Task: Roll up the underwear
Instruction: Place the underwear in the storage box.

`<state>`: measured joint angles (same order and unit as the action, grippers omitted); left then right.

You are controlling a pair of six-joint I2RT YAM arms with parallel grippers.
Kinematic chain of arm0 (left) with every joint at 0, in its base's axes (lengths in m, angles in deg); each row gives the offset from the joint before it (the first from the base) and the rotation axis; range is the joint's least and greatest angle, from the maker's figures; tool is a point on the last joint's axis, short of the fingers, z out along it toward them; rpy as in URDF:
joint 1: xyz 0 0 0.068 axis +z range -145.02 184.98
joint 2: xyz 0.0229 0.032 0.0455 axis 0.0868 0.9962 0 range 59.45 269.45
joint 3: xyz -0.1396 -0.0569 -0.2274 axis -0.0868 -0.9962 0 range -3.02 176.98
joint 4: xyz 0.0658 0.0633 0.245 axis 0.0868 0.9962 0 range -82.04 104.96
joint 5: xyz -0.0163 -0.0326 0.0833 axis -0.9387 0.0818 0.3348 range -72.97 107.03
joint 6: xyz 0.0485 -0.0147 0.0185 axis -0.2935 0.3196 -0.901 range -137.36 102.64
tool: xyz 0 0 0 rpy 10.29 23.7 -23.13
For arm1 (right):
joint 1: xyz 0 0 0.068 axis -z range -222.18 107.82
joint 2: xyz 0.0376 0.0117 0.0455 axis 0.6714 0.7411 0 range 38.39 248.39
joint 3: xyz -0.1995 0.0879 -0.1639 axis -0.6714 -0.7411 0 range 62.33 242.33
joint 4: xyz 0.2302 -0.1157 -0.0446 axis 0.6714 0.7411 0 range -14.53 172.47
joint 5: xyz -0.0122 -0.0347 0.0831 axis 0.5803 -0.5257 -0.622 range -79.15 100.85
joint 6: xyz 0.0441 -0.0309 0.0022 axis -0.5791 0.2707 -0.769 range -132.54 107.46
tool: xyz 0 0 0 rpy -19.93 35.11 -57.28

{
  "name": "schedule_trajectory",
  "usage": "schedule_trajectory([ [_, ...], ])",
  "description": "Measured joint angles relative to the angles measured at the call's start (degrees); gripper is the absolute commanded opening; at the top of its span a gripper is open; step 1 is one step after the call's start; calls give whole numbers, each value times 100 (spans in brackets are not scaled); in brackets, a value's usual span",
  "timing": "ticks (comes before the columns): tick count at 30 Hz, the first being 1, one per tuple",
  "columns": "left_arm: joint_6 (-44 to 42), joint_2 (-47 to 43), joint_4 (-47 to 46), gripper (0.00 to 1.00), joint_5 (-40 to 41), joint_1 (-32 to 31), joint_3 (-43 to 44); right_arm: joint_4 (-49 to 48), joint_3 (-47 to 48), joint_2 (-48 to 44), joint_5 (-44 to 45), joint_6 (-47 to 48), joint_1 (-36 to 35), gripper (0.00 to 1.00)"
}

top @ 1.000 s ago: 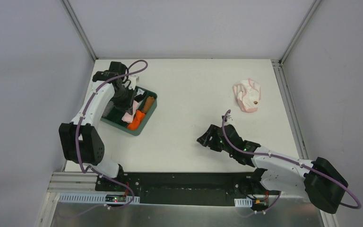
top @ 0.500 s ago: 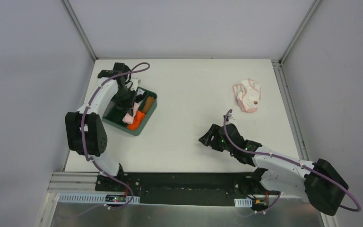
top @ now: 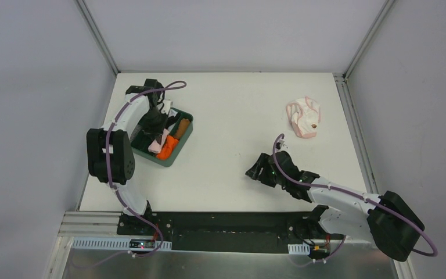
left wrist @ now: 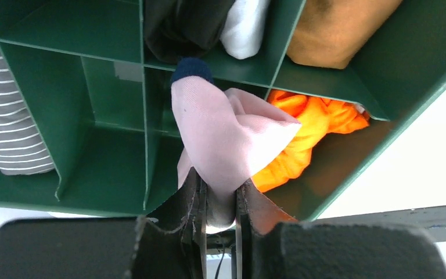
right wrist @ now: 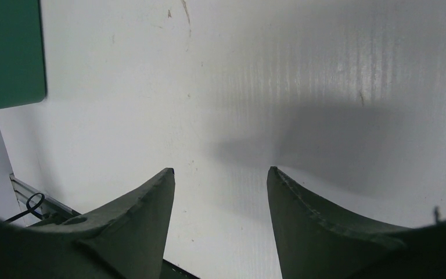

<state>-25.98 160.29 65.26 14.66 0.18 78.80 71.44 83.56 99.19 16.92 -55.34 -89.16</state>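
**Left gripper pinching pink brief at the green tray**

The left gripper [left wrist: 218, 197] is clamping narrowly on the rolled pink fabric brief with dark navy edging [left wrist: 220, 139], which is sitting at the green plastic divided tray [left wrist: 110, 151], just beside a crumpled orange cloth [left wrist: 319, 116]. The right gripper [right wrist: 220, 180] is hanging with its jaws wide apart and holding nothing, over the bare white table [top: 238, 116]. The paler pink-white brief with pink edging [top: 304, 119] is lying crumpled on the table's far right, well apart from both grippers.

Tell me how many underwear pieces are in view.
2. The pink underwear is pinched in the left end effector over the green tray; the paler underwear lies on the table, far right. More may hide in the tray.
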Motion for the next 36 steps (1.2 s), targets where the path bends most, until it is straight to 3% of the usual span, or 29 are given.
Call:
schedule_trajectory([
  [9, 4, 142, -275, 0, 846, 4, -22, 2, 11, 105, -103, 26, 83, 62],
  [24, 24, 352, -455, 0, 942, -24, -275, -2, 9, 105, -146, 22, 138, 61],
  [36, 358, 765, -713, 0, 1646, -251, -560, -9, 7, 105, -188, 7, 160, 61],
])
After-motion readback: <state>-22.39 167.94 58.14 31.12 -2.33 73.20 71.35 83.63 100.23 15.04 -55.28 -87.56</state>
